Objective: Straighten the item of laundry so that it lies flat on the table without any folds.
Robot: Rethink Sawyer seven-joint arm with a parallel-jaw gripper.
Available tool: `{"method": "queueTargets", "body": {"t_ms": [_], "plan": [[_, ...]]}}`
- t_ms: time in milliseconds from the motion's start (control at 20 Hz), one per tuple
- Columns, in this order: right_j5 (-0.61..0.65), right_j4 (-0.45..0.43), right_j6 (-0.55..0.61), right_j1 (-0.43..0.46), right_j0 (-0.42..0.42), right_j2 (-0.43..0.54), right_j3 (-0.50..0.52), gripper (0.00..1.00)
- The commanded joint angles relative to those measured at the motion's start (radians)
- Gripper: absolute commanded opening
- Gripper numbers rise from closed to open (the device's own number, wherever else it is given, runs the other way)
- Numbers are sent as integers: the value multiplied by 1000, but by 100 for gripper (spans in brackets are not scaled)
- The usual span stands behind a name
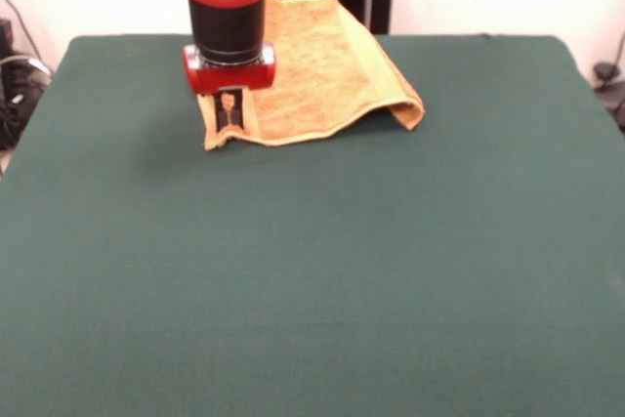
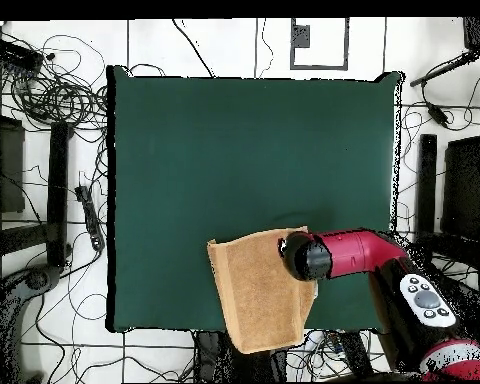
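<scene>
The orange-yellow towel [image 1: 317, 75] lies at the table's [image 1: 312, 280] far side, near the robot. Its right end is folded under in a hump, and its far part hangs over the table's edge. My gripper [image 1: 229, 110] comes straight down on the towel's near left corner. Its fingers are closed, with a bit of towel pinched between them. In the overhead view the towel [image 2: 256, 292] lies at the bottom edge of the table [image 2: 244, 150] and reaches past it. There the red arm's wrist [image 2: 309, 255] covers the gripper at the towel's upper right corner.
Cables and dark stands lie on the floor around the table [image 2: 64, 100]. The robot's red arm [image 2: 384, 260] reaches in from the bottom right in the overhead view.
</scene>
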Motion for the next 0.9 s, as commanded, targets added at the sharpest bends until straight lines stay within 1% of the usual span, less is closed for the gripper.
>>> {"method": "queueTargets", "body": {"t_ms": [50, 400, 600, 900], "plan": [[-150, -173, 53, 192, -10, -118, -73, 0], [-195, -128, 72, 140, 2, -105, -33, 0], [-170, -91, 80, 98, 19, -99, -11, 0], [-148, -45, 76, 76, 22, -90, 2, 0]]}}
